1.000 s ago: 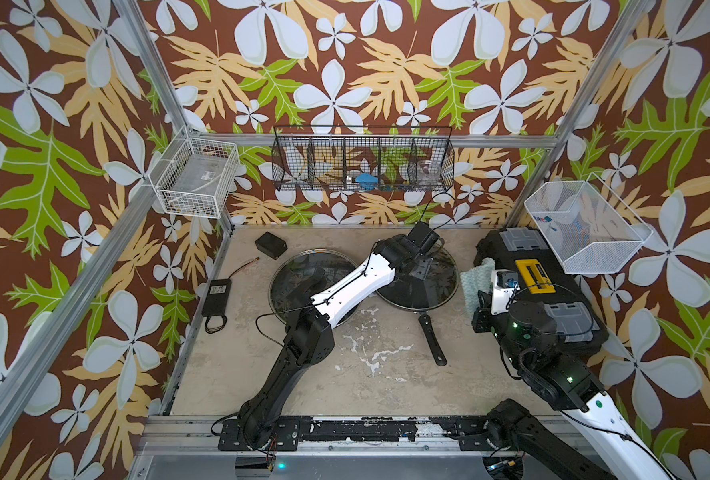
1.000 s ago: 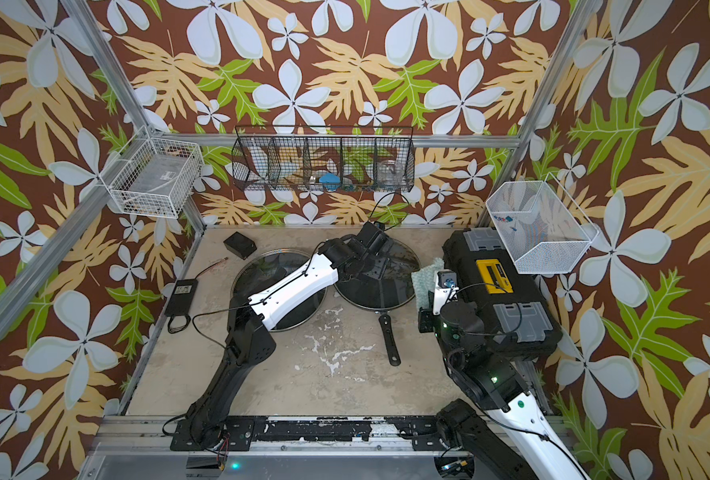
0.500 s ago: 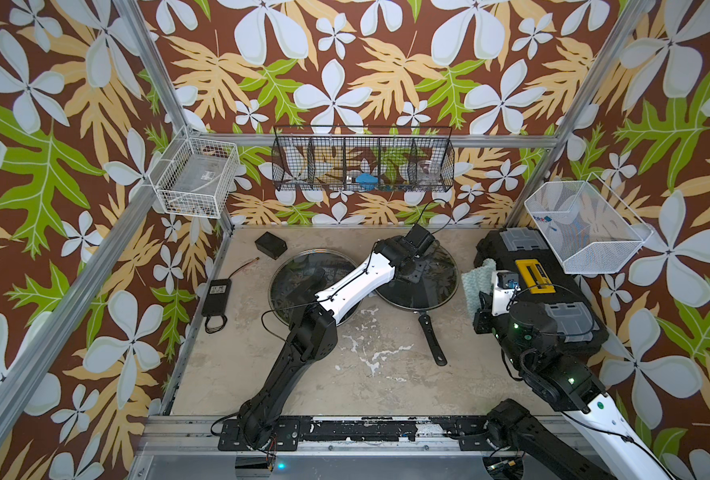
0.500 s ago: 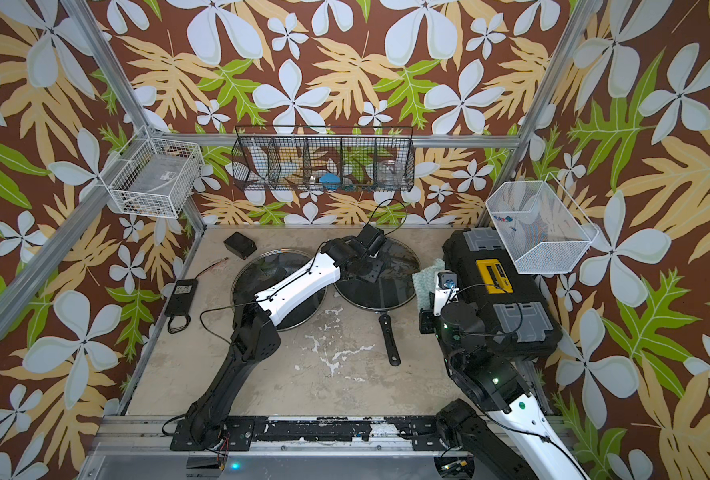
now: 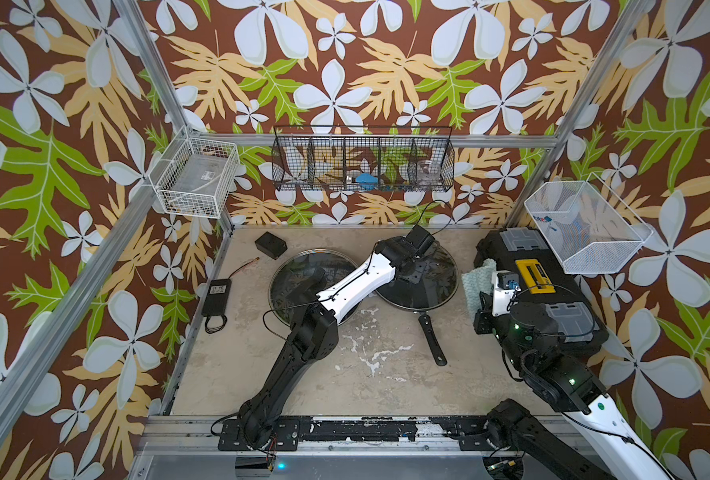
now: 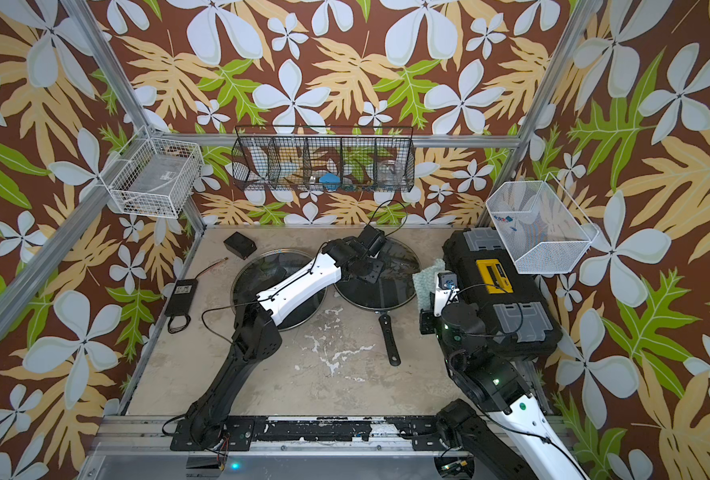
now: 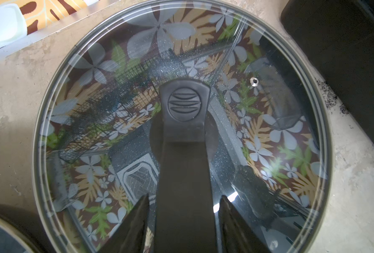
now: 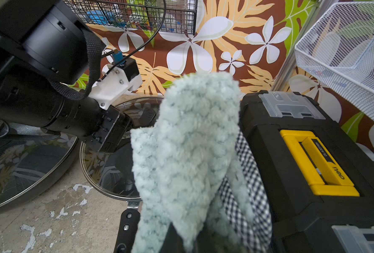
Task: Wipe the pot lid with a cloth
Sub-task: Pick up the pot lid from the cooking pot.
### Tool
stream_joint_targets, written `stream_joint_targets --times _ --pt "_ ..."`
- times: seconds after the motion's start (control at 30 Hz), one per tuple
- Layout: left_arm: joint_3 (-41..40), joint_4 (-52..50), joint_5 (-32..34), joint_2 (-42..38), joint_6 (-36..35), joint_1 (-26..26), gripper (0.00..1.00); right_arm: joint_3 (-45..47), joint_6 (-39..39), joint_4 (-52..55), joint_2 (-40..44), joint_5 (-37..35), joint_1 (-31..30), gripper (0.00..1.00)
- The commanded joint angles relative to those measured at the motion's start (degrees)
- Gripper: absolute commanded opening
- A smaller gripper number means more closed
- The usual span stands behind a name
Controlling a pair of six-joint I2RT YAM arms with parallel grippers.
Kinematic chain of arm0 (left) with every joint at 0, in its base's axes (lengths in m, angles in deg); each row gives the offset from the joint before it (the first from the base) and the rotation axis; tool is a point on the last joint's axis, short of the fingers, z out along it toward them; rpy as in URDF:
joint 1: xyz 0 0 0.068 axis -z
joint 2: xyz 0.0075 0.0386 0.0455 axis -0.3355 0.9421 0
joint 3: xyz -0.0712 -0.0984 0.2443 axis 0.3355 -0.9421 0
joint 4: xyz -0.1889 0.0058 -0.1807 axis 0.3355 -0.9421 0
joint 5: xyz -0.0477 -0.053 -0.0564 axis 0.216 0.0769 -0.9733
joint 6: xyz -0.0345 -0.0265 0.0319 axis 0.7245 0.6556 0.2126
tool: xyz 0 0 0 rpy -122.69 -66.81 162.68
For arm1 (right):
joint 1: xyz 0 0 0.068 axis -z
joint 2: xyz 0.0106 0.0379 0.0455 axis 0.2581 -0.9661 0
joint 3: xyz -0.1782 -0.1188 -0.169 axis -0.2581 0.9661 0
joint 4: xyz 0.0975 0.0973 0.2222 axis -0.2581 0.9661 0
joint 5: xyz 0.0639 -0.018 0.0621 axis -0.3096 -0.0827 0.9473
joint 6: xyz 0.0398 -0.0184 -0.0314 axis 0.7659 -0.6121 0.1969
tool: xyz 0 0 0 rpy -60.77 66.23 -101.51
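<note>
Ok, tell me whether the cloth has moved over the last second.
No. The cloth sits in the same spot, right against the near-left edge of the black toolbox, in both top views.

Our right gripper (image 8: 190, 241), mostly hidden, pinches a pale teal-green nubby cloth (image 8: 188, 153) that stands upright, its black-and-white checked backing (image 8: 249, 175) showing. Just beside it we see a black plastic toolbox with a yellow handle (image 8: 313, 170). Behind it, a round glass lid with a black handle (image 8: 107, 173) lies under the black left arm (image 8: 50, 114).

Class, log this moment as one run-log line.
left claw: astride lid handle | right claw: shut on cloth | cloth: off lid
</note>
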Motion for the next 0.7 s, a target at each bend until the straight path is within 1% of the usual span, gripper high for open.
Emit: stream_joint_targets --times 0.0,0.07,0.13,0.3,0.43,0.57,0.67 --pt "1.19 0.84 -0.57 1.04 0.08 -0.48 0.59 -0.3 -0.33 -0.4 -0.07 -1.14 -0.04 0.0" --pt "1.23 1.7 -0.55 1.14 0.08 -0.62 0.61 -0.35 -0.57 -0.52 -0.15 -1.19 -0.03 0.0" --pt "1.24 3.04 -0.63 1.15 0.26 -0.84 0.61 -0.29 -0.68 -0.59 -0.28 -1.36 -0.06 0.0" --pt "1.25 4.69 -1.16 1.83 -0.48 -1.08 0.56 -0.26 -0.77 -0.63 -0.35 -1.53 -0.05 0.0" --pt "1.56 5.43 -1.64 2.48 -1.58 -1.07 0.55 -0.22 -0.94 -0.59 -0.15 -2.19 -0.03 0.0" --pt "1.95 5.71 -2.02 3.07 -2.51 -1.09 0.52 -0.22 -1.07 -0.52 0.02 -2.85 -0.04 0.0" --pt "1.85 5.7 -2.02 3.28 -3.1 -1.11 0.45 -0.32 -1.3 -0.61 0.02 -2.94 -0.04 0.0"
